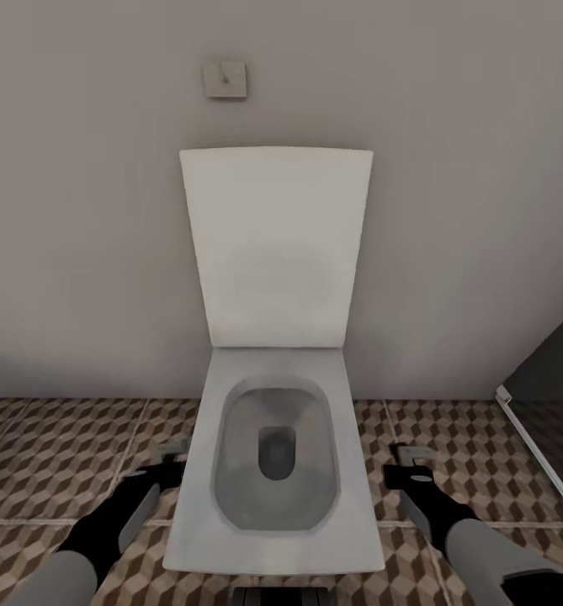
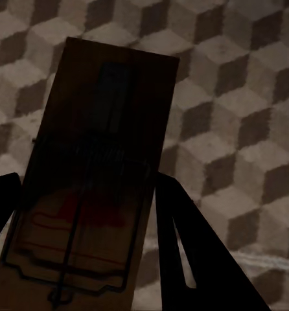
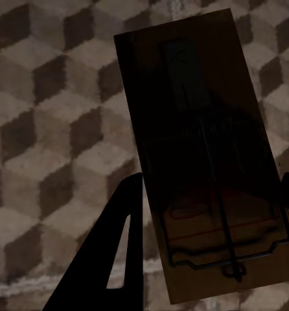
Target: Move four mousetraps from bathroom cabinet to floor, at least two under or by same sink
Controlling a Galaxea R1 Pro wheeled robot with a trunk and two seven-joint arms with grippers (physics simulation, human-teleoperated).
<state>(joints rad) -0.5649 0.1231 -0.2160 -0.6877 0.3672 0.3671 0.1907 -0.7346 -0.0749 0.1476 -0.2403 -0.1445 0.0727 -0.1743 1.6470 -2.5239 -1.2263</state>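
**Ana:** Left wrist view first. See the mousetrap (image 2: pixel 86 188)? It sits between the two dark fingers (image 2: pixel 196 253) of the left gripper (image 2: pixel 80 207). The fingers are pressed on its two long sides, so it is held tight. Its far end sticks out past the fingertips, over the cube-pattern floor (image 2: pixel 248 97).

**Ben:** And the other arm?

**Ana:** Same thing. In the right wrist view a second mousetrap (image 3: pixel 203 162) is pinched in the right gripper (image 3: pixel 206 220), one finger (image 3: pixel 118 253) on each long side. The tiles lie beyond it too.

**Ben:** So where are we standing?

**Ana:** The head view looks down at a white toilet (image 1: pixel 273 471) with its lid (image 1: pixel 277 244) up against the wall (image 1: pixel 79 210). The left gripper (image 1: pixel 170 459) hangs low on one side of the bowl and the right gripper (image 1: pixel 407 461) on the other.

**Ben:** No sink here.

**Ana:** No. I think we should turn and find it before letting go. Keep both grips firm while we roll, because the traps are thin and could slip. At the sink, go down close to the tiles, hold each trap flat, then open the fingers slowly so it does not drop or flip.
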